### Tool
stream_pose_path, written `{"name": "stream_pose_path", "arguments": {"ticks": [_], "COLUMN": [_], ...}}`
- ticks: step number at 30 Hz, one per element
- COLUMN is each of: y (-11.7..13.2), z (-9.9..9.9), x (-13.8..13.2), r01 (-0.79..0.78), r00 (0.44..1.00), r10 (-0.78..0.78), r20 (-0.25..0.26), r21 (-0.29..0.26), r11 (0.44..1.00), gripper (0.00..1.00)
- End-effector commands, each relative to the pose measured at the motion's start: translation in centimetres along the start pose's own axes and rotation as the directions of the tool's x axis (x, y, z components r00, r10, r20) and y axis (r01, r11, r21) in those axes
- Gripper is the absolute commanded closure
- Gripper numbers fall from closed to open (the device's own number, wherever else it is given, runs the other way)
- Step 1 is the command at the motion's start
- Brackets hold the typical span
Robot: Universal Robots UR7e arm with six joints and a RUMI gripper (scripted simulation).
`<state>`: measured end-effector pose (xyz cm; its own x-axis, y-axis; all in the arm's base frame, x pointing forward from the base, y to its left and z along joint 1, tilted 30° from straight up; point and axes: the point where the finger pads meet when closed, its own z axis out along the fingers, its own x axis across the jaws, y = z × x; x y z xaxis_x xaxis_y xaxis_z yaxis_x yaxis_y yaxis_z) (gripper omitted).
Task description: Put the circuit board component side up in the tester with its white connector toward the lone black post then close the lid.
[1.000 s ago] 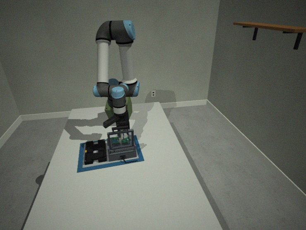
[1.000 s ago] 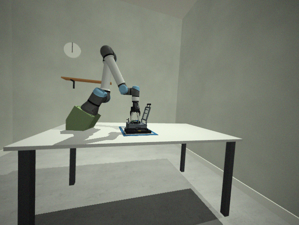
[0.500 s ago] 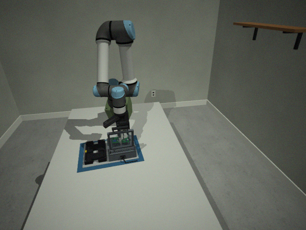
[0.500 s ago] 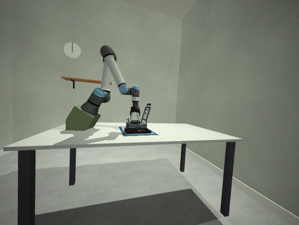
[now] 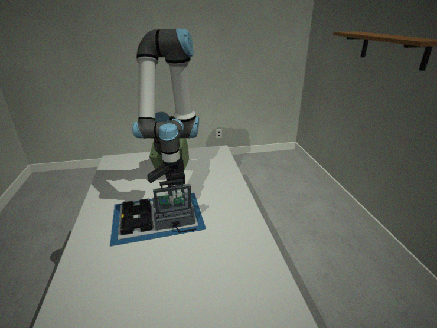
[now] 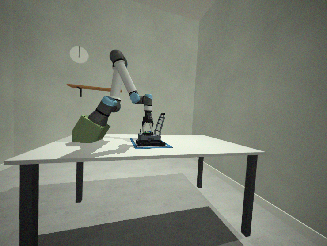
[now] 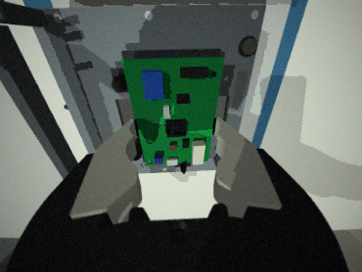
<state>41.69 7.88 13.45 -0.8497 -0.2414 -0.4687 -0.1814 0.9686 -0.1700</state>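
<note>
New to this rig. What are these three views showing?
It's a single jointed arm on a green block, ending in a two-jaw gripper.

The top view looks down the white table toward the arm. The exterior view sees it from the side. The wrist view looks past the jaws.

On a blue-bordered mat sit a black tray and a grey tester, its lid raised.

The jaws stand either side of a green circuit board at the tester, component side up. Whether they grip it, I can't tell.
</note>
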Motion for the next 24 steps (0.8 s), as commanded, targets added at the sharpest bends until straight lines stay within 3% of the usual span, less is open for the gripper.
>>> {"name": "stream_pose_path", "arguments": {"ticks": [1, 24], "y": [0.0, 0.0], "z": [-0.02, 0.28], "x": [-0.03, -0.03], "r01": [0.0, 0.0], "r00": [1.0, 1.0], "r10": [0.0, 0.0], "r20": [0.001, 0.001], "r21": [0.0, 0.0], "r11": [1.0, 1.0], "gripper": [0.61, 0.61]}}
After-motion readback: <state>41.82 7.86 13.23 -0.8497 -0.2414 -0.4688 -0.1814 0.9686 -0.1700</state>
